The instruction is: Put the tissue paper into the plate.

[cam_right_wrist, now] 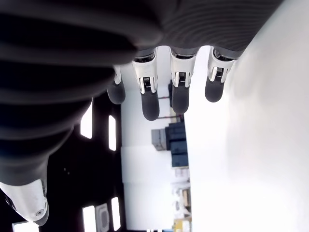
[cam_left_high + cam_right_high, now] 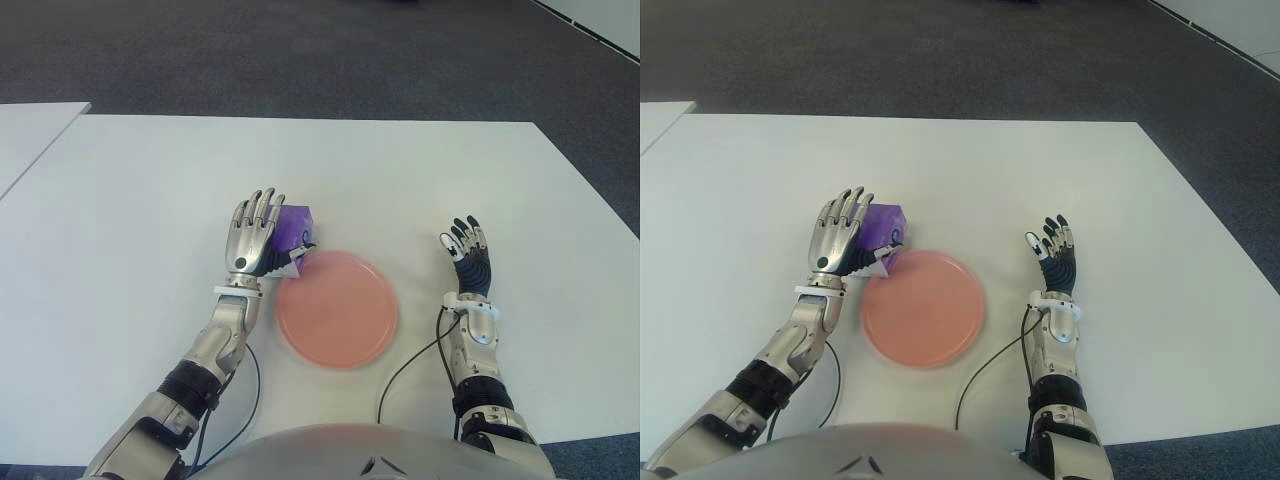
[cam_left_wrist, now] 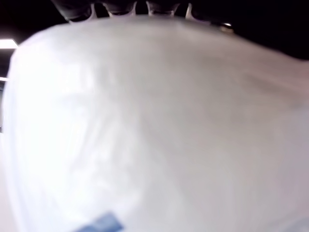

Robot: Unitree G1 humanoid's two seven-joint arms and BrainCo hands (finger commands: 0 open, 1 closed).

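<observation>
The left hand (image 2: 258, 235) is over at the purple tissue pack (image 2: 296, 228), just off the far-left rim of the pink plate (image 2: 337, 308). Its fingers lie stretched along the pack's left side, while the thumb side sits down by the white flap at the pack's near corner. Whether that adds up to a real grip, I cannot tell: the fingers look straight rather than wrapped, and the left wrist view is filled by a pale blur with only fingertips (image 3: 116, 7) peeking at the edge, so nothing there settles it.

The pack itself sits on the white desk (image 2: 130, 200), right against the plate's edge, maybe a corner just over the rim. It is not in the plate yet.

Over on the other side, the right hand (image 2: 468, 256) shows to the right of the plate, well apart from it, fingers spread and holding nothing; its own wrist view confirms straight, separate fingers (image 1: 149, 99) with empty space beyond them.

By my read, the reach is made and the pack is contacted, but the main job is still ahead. What is left is a secure hold or a push, a short carry toward the plate's middle, and a release.
</observation>
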